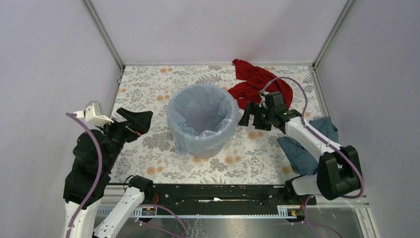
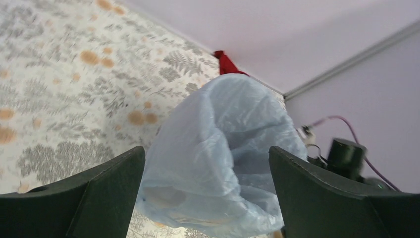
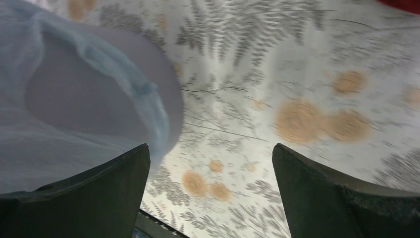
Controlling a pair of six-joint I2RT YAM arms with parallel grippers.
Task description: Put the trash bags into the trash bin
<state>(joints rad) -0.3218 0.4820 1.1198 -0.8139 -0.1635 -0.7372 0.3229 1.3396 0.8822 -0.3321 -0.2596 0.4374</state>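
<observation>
The light-grey trash bin (image 1: pixel 216 150) stands mid-table. The pale-blue trash bag (image 1: pixel 202 113) lines it, its edge folded over the rim and hanging down the outside. My left gripper (image 1: pixel 137 122) is open to the left of the bin, apart from it; in the left wrist view the bag (image 2: pixel 223 148) shows between the spread fingers of that gripper (image 2: pixel 206 151). My right gripper (image 1: pixel 249 119) is open just right of the bin. In the right wrist view only the tablecloth lies between the fingers of this gripper (image 3: pixel 210 147), and the bin wall (image 3: pixel 89 104) with the bag's edge (image 3: pixel 29 49) sits at the left.
A red cloth (image 1: pixel 255 82) lies at the back right, behind the right gripper. A dark teal cloth (image 1: pixel 308 145) lies under the right arm near the right wall. Floral tablecloth (image 1: pixel 148 89) covers the table; walls close in on three sides.
</observation>
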